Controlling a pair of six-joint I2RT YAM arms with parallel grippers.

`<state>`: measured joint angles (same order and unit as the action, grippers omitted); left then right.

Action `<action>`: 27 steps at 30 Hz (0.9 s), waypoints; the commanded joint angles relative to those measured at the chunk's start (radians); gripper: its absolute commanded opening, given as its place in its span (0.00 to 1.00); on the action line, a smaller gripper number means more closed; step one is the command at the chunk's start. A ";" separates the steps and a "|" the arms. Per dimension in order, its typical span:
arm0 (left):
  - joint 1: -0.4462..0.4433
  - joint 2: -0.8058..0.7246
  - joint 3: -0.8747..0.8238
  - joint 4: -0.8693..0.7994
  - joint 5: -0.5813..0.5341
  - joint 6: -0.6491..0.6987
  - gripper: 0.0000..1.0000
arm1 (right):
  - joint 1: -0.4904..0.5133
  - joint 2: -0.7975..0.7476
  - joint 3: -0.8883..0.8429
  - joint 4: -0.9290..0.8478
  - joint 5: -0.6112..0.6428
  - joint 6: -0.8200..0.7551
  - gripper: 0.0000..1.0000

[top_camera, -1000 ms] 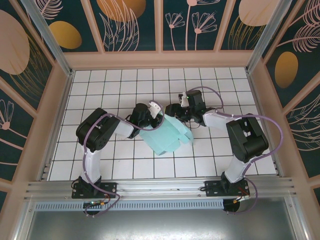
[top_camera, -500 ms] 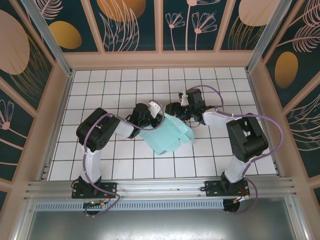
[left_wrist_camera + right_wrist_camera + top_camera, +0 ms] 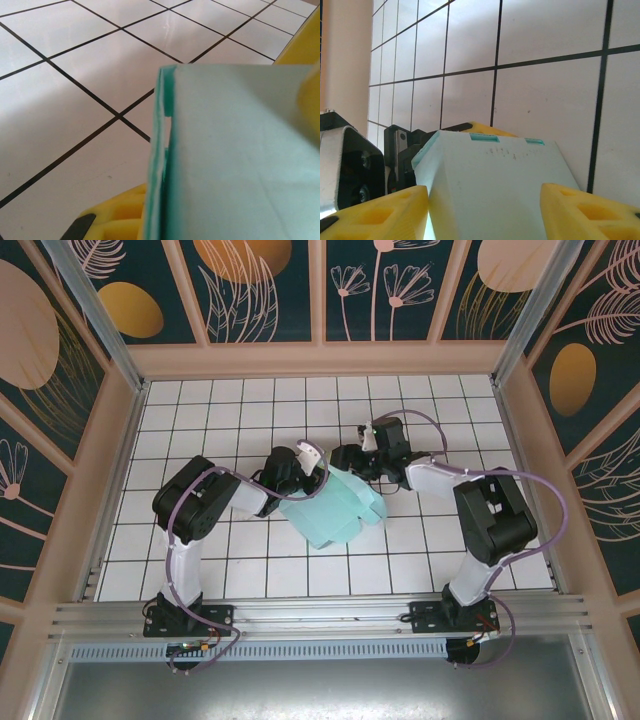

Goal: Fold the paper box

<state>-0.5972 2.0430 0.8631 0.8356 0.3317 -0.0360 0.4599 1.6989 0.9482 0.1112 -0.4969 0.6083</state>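
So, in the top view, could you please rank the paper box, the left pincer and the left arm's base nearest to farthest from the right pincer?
1. paper box, at the tips of the right pincer.
2. left pincer, just left, gripping the box.
3. left arm's base, near-left edge.

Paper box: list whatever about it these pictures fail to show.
- Top external: paper box, far edge hidden under both wrists; contact unseen.
- Left wrist: its body cut off by the right and bottom edges, close and blurred.
- Right wrist: its base cut off at the bottom; whether the right jaws press its sides is unclear.
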 commanded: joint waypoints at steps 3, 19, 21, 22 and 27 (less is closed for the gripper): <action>-0.003 -0.020 -0.038 0.136 -0.041 -0.115 0.00 | -0.019 -0.175 -0.069 -0.026 0.107 0.000 0.64; -0.003 -0.086 0.073 0.128 -0.136 -0.626 0.00 | -0.379 -0.784 -0.328 -0.089 0.078 0.091 0.63; -0.003 -0.090 0.104 0.088 -0.119 -0.688 0.00 | -0.403 -0.811 -0.355 -0.057 -0.005 0.093 0.63; -0.003 -0.093 0.105 0.105 -0.106 -0.725 0.00 | -0.406 -0.825 -0.370 -0.036 -0.035 0.103 0.63; -0.004 -0.104 0.103 0.195 -0.055 -0.830 0.00 | -0.408 -0.865 -0.465 0.177 -0.142 0.237 0.62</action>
<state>-0.6014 1.9747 0.9466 0.9527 0.2317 -0.7525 0.0586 0.8574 0.5251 0.1234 -0.5251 0.7464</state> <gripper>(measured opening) 0.073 0.620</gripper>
